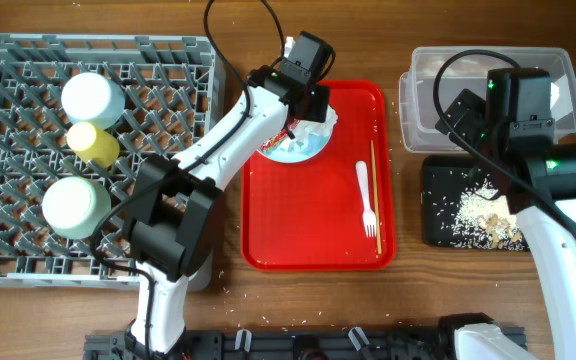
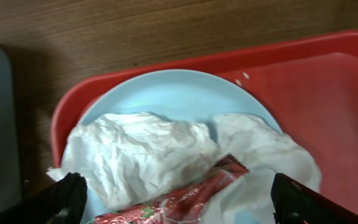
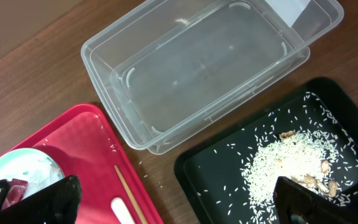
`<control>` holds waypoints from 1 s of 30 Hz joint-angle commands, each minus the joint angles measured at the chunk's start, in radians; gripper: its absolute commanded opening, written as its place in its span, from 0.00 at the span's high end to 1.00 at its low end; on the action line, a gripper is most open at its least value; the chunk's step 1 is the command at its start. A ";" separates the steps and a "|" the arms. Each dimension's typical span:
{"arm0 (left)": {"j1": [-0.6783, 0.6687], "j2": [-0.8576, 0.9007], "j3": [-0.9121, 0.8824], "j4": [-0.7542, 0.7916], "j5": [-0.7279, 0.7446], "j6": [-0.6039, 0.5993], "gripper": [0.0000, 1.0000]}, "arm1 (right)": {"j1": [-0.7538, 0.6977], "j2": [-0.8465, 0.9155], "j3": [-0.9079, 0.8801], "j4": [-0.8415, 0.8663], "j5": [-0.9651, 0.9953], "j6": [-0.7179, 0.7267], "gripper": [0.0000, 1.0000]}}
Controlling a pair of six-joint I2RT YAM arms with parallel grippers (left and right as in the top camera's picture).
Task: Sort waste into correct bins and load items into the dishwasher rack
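Note:
My left gripper (image 2: 179, 202) hangs open just over the pale blue plate (image 2: 166, 93) on the red tray. Its fingers (image 2: 67, 196) stand either side of the crumpled white napkin (image 2: 135, 155) and the red-and-white wrapper (image 2: 185, 199). My right gripper (image 3: 176, 199) is open and empty, above the gap between the clear tub and the black tray (image 3: 229, 180), which holds rice scraps (image 3: 278, 168). The clear tub (image 3: 197, 74) is empty. A white fork (image 1: 365, 195) and a chopstick (image 1: 375, 200) lie on the red tray. The grey rack (image 1: 8, 150) holds a mint bowl (image 1: 93, 97), a yellow cup (image 1: 93, 142) and another bowl (image 1: 75, 205).
The red tray (image 1: 313, 240) sits mid-table between the rack and the two bins. Stray rice grains dot the wood near the black tray and along the front edge. The left arm reaches from the front across the rack's right edge.

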 commanded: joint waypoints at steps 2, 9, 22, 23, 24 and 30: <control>0.004 -0.019 0.003 0.002 0.076 0.003 0.00 | -0.003 0.007 0.005 0.000 0.016 -0.003 0.00; 0.130 -0.378 0.019 -0.058 0.076 0.002 0.00 | -0.003 0.007 0.005 0.000 0.016 -0.003 0.00; 0.802 -0.518 0.018 -0.351 0.124 -0.212 0.00 | -0.003 0.007 0.005 0.015 0.004 -0.002 0.00; 0.802 -0.518 0.018 -0.369 0.126 -0.212 0.00 | -0.003 0.007 0.005 0.016 -0.094 -0.002 0.00; 0.800 -0.518 0.018 -0.378 0.131 -0.211 0.00 | -0.003 0.007 0.005 0.016 -0.161 -0.002 0.00; 0.800 -0.518 0.018 -0.402 0.136 -0.211 0.00 | -0.003 0.007 0.004 0.038 -0.565 0.102 0.00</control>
